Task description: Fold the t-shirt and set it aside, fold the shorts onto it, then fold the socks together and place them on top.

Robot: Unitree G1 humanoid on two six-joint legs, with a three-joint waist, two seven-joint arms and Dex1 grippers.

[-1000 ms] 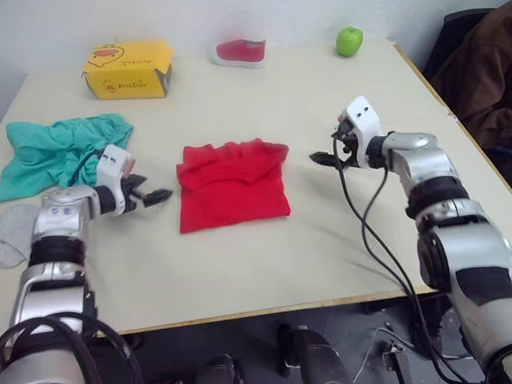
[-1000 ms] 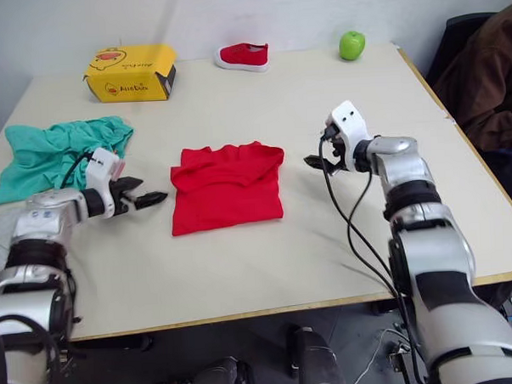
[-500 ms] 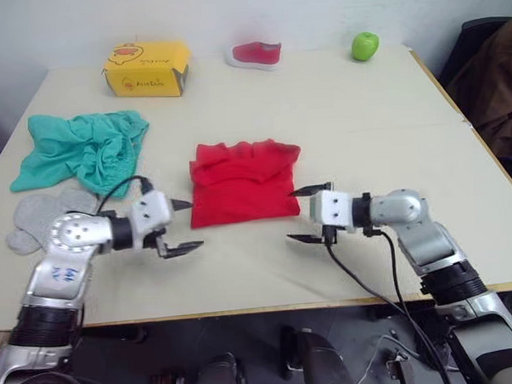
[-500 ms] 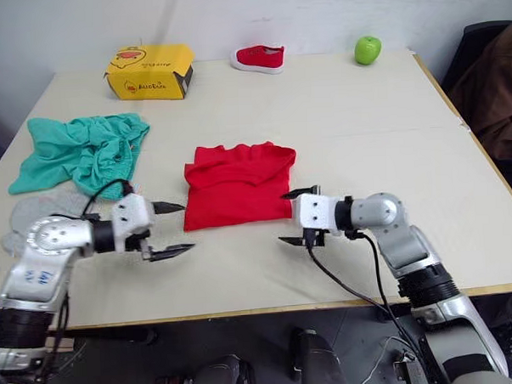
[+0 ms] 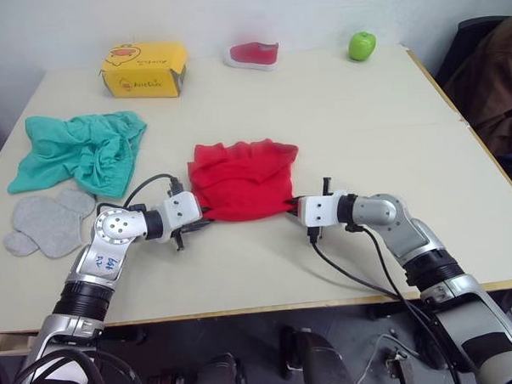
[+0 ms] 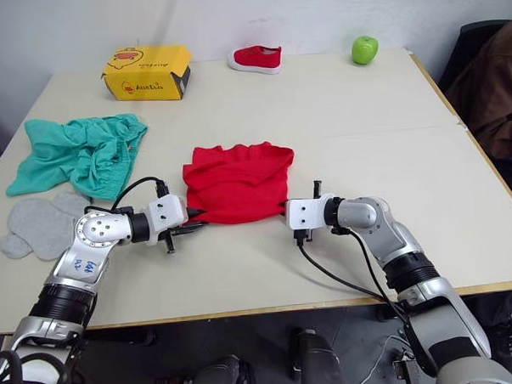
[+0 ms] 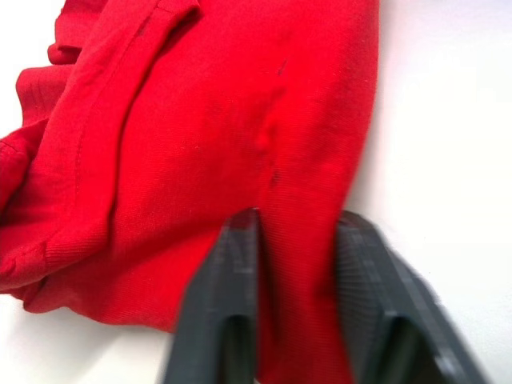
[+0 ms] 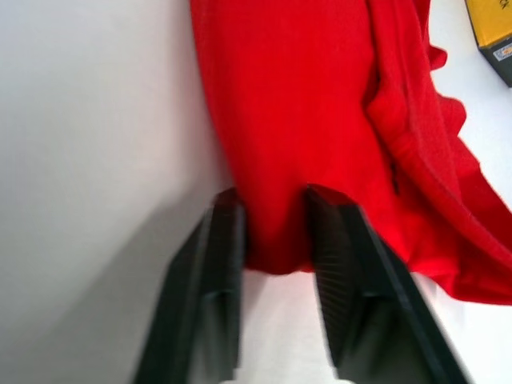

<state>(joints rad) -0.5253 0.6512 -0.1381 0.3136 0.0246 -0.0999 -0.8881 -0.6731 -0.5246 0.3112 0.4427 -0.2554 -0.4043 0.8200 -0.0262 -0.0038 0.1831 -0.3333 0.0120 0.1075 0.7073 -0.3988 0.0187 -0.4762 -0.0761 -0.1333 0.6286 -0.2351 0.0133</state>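
**While both end effectors pinch the red shirt's near hem, other items lie clear**

Containers: one yellow cardboard box (image 6: 147, 73) with a cartoon print stands at the far left of the pale wooden counter (image 6: 338, 129); its closed dark end faces right and the contents cannot be made out.

Task items: the bright red cloth t-shirt (image 6: 237, 193), partly folded, lies at the counter's centre. The left end effector (image 7: 296, 272) has its two black fingers closed on the shirt's near left corner, cloth bunched between them. The right end effector (image 8: 276, 240) pinches the near right corner in the same way. The crumpled teal-green cloth shorts (image 6: 80, 153) lie left of the shirt, well apart from it. The two small light grey socks (image 6: 41, 225) lie flat side by side, near the shorts' front edge and beside the left arm.

Surroundings: a small red shoe (image 6: 256, 58) and a green apple (image 6: 364, 49) sit along the far edge, well apart from the shirt. A brown garment (image 6: 489, 88) hangs on a black chair beyond the counter's right side. Nothing lies between shirt and shorts.
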